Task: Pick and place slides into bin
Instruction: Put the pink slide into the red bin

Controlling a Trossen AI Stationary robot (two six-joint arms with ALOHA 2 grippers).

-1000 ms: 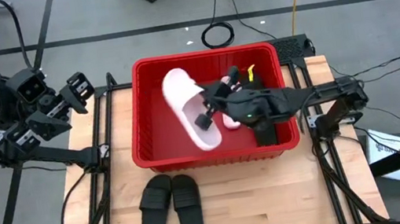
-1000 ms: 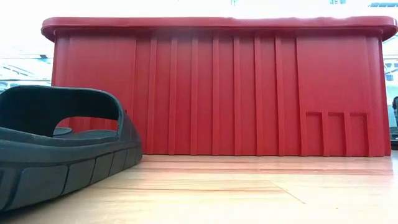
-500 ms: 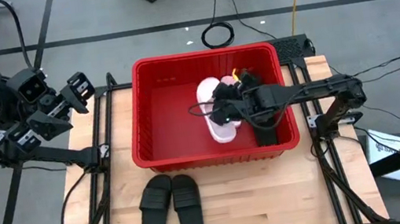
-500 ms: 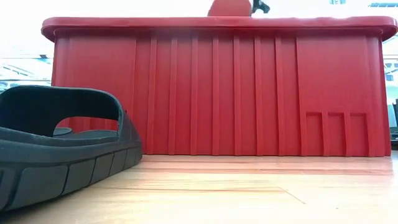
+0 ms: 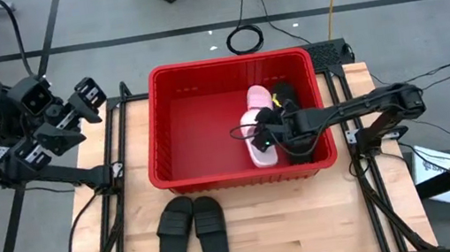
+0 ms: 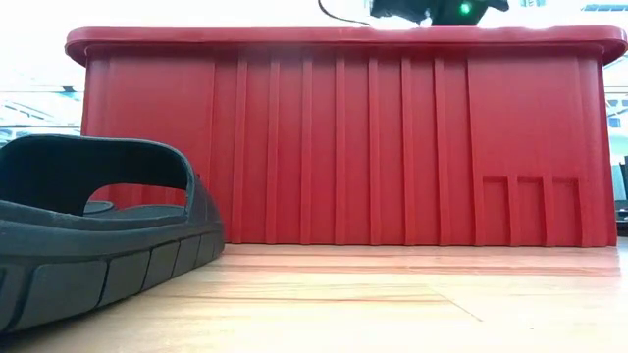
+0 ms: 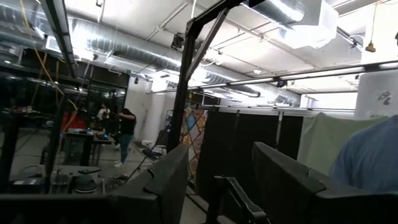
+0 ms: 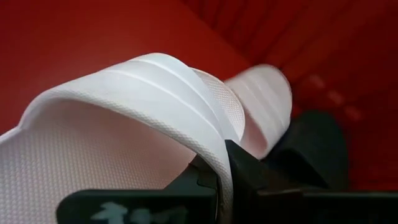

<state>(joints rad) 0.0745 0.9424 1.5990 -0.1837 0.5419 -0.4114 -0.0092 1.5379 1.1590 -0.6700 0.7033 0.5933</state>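
Over at the 3 o'clock side of the bin [image 5: 172,120], the right end effector [image 5: 268,137] is seen reaching in low, clamped tight on the strap of a pale pink slide [image 5: 259,136]. That grip is confirmed by the right wrist view, where the strap edge is pinched between the dark fingers [image 8: 239,167]. A second pink slide [image 5: 258,99] is lying just beside it toward 12 o'clock, and a black slide [image 5: 283,94] can be made out against the bin's 3 o'clock wall, partly hidden by the arm. Whether another black one is under the arm can't be told.

Two more black slides are parked side by side on the wooden surface [image 5: 294,232] at 6 o'clock of the bin: one [image 5: 174,236] on the 9 o'clock side and its mate [image 5: 212,234] touching it.

Way off at 9 o'clock, clear of the surface, the left end effector [image 5: 89,99] is held up in the air with its fingers spread apart, nothing in them.
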